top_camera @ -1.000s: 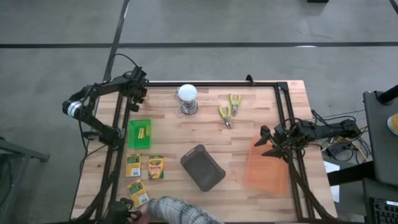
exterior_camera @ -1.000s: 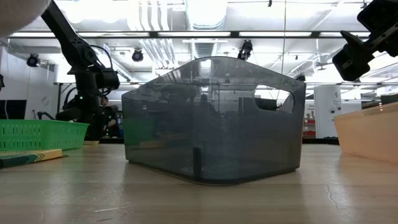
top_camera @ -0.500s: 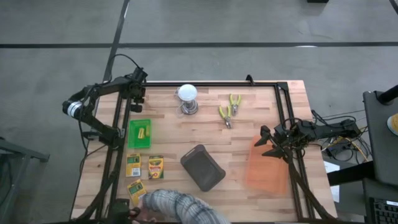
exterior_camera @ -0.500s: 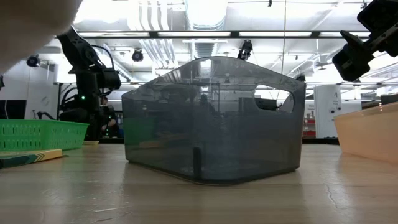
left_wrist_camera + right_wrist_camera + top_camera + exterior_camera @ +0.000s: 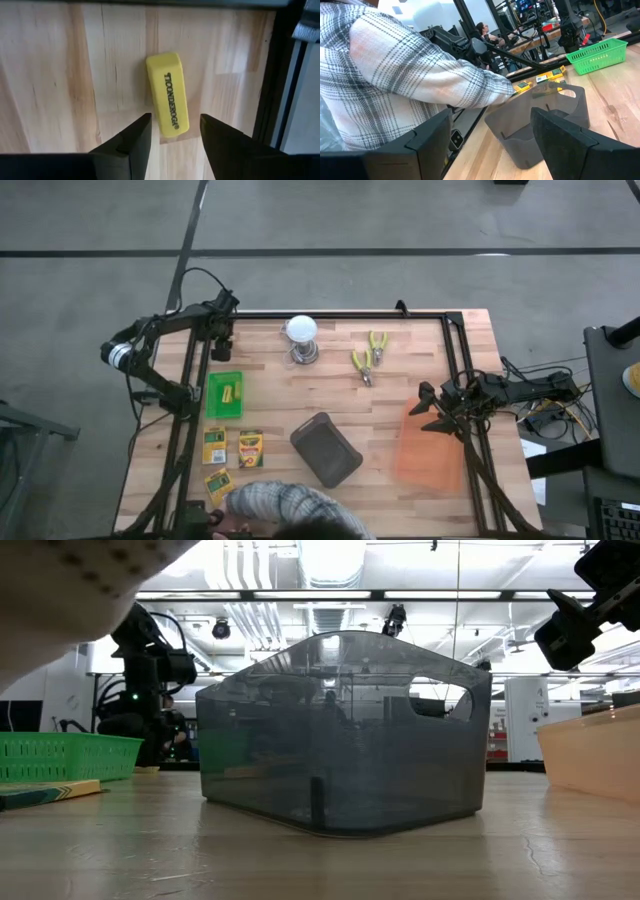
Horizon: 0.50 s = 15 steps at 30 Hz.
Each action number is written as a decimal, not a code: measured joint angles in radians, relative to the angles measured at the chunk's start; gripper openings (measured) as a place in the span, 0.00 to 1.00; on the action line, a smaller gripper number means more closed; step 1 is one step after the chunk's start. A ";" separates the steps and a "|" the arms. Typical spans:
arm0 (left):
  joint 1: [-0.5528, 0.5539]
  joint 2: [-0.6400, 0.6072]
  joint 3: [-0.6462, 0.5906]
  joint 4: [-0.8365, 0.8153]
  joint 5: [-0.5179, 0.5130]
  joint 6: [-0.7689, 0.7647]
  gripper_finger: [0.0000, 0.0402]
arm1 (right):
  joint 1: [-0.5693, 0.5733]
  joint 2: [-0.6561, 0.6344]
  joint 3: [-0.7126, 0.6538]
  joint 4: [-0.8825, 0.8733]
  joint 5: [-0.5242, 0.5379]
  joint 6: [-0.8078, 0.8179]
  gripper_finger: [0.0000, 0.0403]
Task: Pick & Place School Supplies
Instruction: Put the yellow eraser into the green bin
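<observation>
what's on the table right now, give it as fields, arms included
left gripper: open, over a yellow eraser lying on the wood at the far left corner
right gripper: open, above the orange bin
green basket: holds a yellow piece
crayon boxes: three, near left
grey bin: centre
person's sleeve: at the near edge

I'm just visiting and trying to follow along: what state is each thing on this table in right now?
Left gripper: open over the yellow eraser, which lies flat.
Right gripper: open, empty.
Green basket: holds a yellow piece.
Grey bin: upright.
Crayon boxes: flat, closed.
Orange bin: upright.
</observation>
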 joint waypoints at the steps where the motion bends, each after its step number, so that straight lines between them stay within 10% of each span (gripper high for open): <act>1: 0.000 0.000 0.000 -0.006 -0.008 -0.002 0.43 | 0.000 0.000 0.000 0.000 0.000 0.000 0.65; 15: 0.000 0.018 -0.005 -0.045 -0.059 -0.020 0.41 | 0.000 0.000 0.000 0.000 0.000 0.000 0.66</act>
